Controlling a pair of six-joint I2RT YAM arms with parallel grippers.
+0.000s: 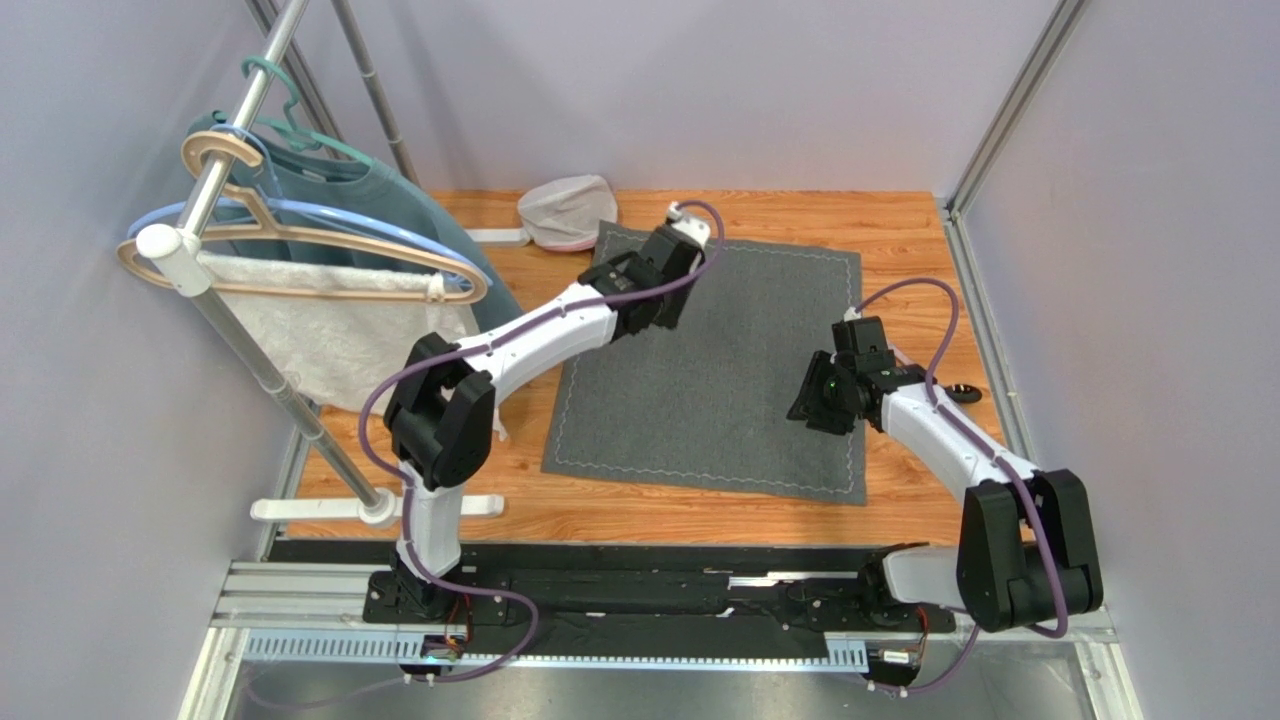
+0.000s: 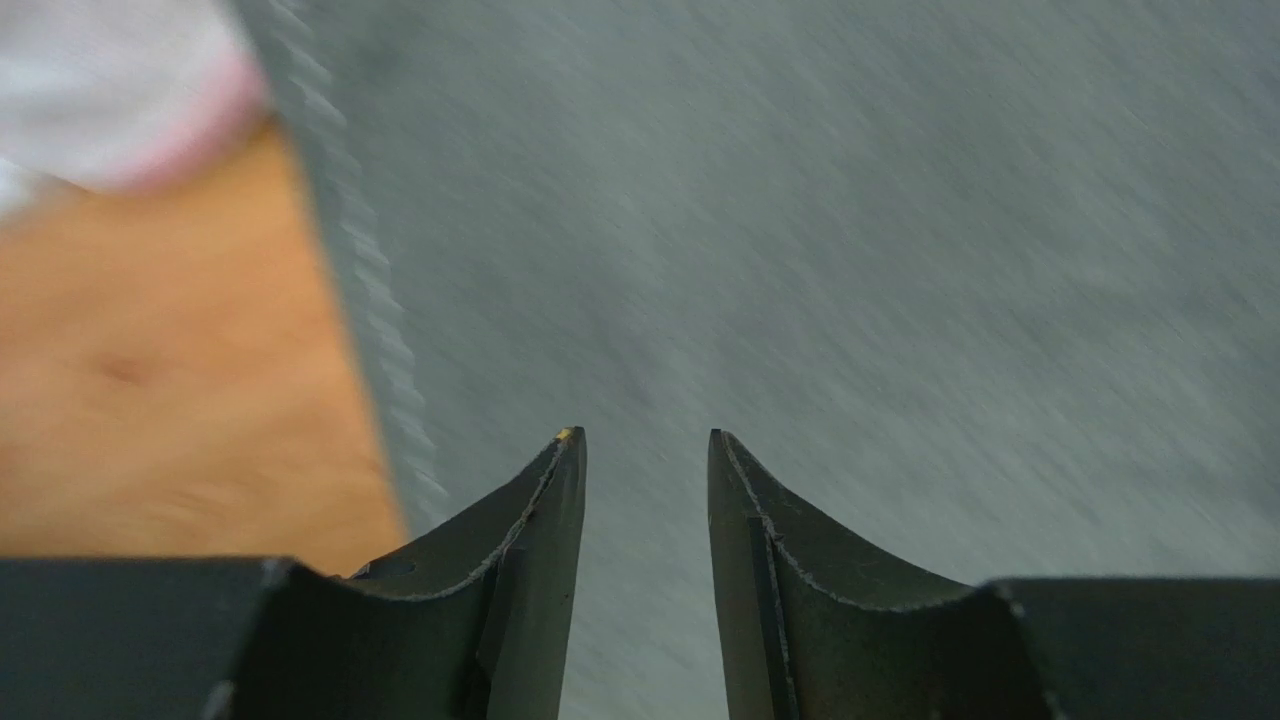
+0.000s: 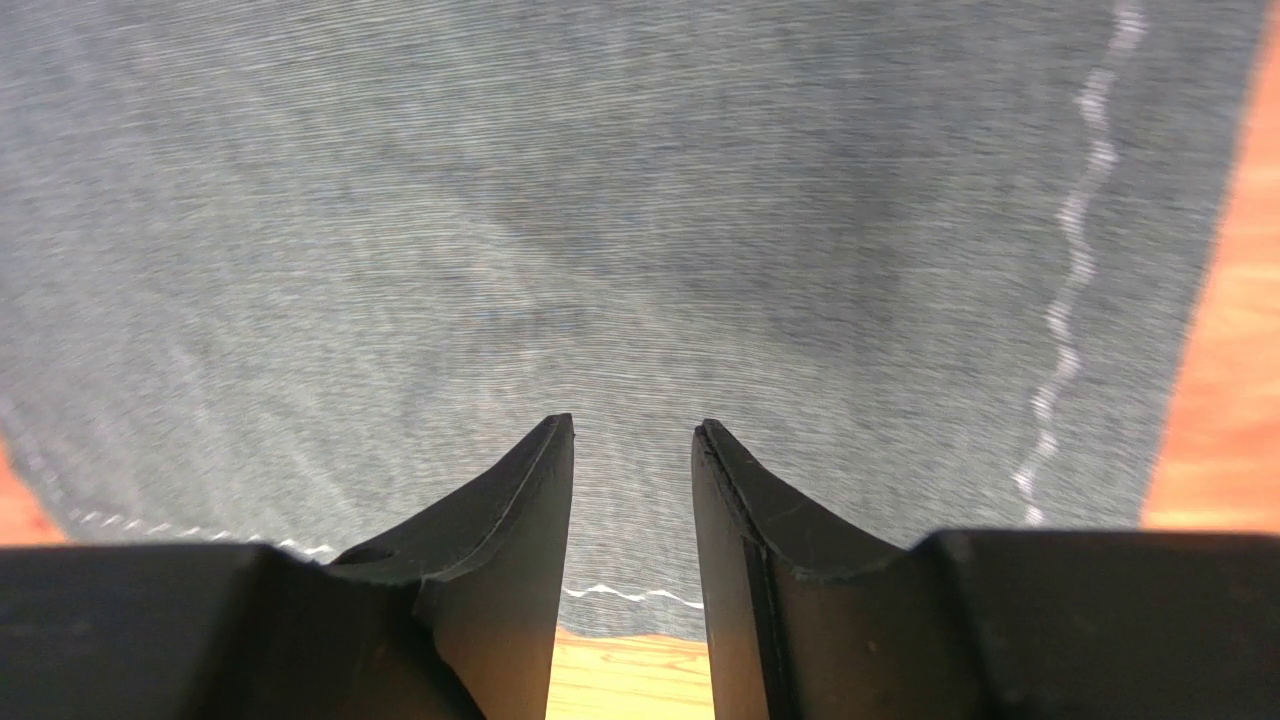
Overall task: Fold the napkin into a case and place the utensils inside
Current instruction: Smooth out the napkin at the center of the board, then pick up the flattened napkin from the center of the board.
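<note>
Napkin (image 1: 721, 375) spread flat; left jaws apart over it; right jaws likewise

No legible text, label, brand, number or sign on anything in any view.

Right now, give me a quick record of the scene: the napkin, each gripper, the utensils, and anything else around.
napkin: spread flat, unfolded, on the wooden table
left gripper: open, empty, over the napkin's far left corner
right gripper: open, empty, over the napkin near its right edge
utensils: one partly visible, right of the napkin, partly hidden by the right arm
other: white cloth bundle at the far edge; teal garment and white towel hanging at left
</note>
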